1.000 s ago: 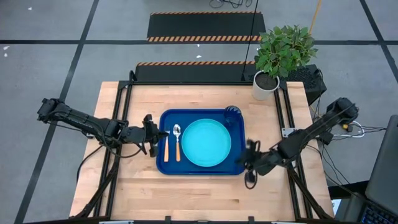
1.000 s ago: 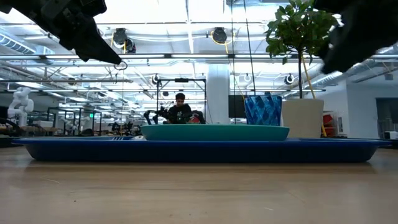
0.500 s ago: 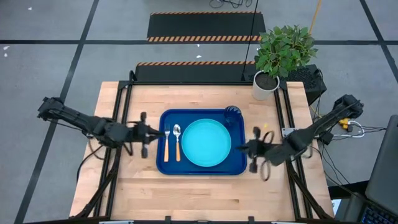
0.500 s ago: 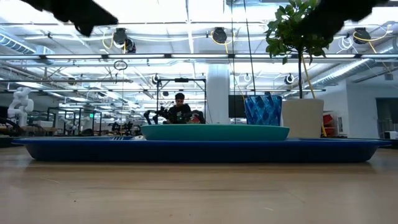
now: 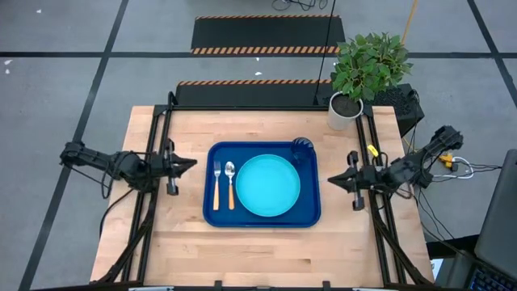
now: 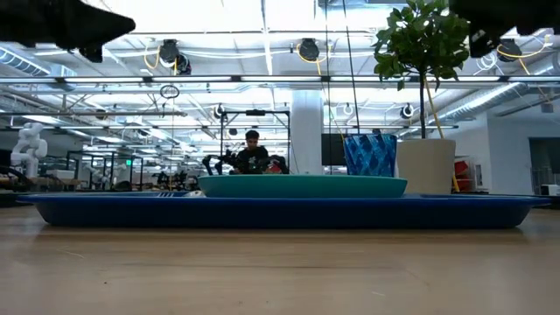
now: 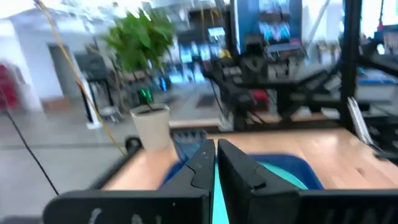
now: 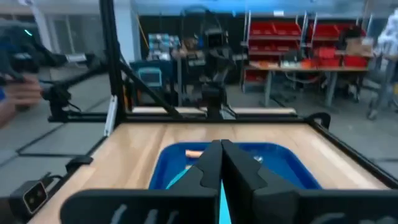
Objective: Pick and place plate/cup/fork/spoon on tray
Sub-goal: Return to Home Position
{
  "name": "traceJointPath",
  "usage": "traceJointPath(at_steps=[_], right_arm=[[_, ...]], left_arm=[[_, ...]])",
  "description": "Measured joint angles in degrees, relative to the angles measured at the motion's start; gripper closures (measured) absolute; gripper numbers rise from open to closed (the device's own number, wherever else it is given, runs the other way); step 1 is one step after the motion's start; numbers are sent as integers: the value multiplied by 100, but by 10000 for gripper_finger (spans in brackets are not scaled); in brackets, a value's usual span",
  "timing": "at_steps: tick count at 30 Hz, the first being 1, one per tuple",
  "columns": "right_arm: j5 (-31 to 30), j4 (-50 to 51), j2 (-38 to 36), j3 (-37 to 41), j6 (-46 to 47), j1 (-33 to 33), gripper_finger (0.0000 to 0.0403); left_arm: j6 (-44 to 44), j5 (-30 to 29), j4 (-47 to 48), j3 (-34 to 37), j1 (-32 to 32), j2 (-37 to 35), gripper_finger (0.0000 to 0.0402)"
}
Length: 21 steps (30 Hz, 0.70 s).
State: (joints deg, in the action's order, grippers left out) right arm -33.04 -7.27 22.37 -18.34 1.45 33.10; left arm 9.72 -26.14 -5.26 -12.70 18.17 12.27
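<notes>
The dark blue tray (image 5: pixel 212 212) lies in the table's middle. On it rest the turquoise plate (image 5: pixel 268 186), the fork (image 5: pixel 216 184) and the spoon (image 5: pixel 230 183) side by side left of the plate, and the blue cup (image 5: pixel 302 145) at the tray's far right corner. In the low view the plate (image 6: pixel 302 185) and the cup (image 6: pixel 369 155) show on the tray (image 6: pixel 280 212). My left gripper (image 5: pixel 191 164) is shut and empty, left of the tray; its shut fingers show in its wrist view (image 7: pixel 214 163). My right gripper (image 5: pixel 331 181) is shut and empty, right of the tray; it shows in its wrist view (image 8: pixel 220 163).
A potted plant in a white pot (image 5: pixel 346 110) stands at the table's far right corner, behind the cup. Black frame rails (image 5: pixel 158 145) run along the table's left and right sides. Bare wood lies near the table's front edge (image 5: pixel 258 255).
Both arms have drawn back from the tray, the left toward the table's left edge, the right toward the right edge and a little toward the far edge. Both have risen. The tray and the things on it have stayed still.
</notes>
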Motion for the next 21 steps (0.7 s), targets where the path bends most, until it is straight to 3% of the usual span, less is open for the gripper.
traceJointPath(at_steps=[3,7,14,21], right_arm=[[284,-89,-636,347,-197,-158,403],[744,-16,-1176,479,-233,-438,403],[1272,292,-1349,737,77,-908,403],[1655,187,-1349,1075,182,-1237,403]], left_arm=[[135,365,-170,335,-293,-376,378],[-41,1315,239,414,-780,-593,392],[-319,2348,602,425,-1535,-594,392],[-717,2527,440,796,-2045,-608,394]])
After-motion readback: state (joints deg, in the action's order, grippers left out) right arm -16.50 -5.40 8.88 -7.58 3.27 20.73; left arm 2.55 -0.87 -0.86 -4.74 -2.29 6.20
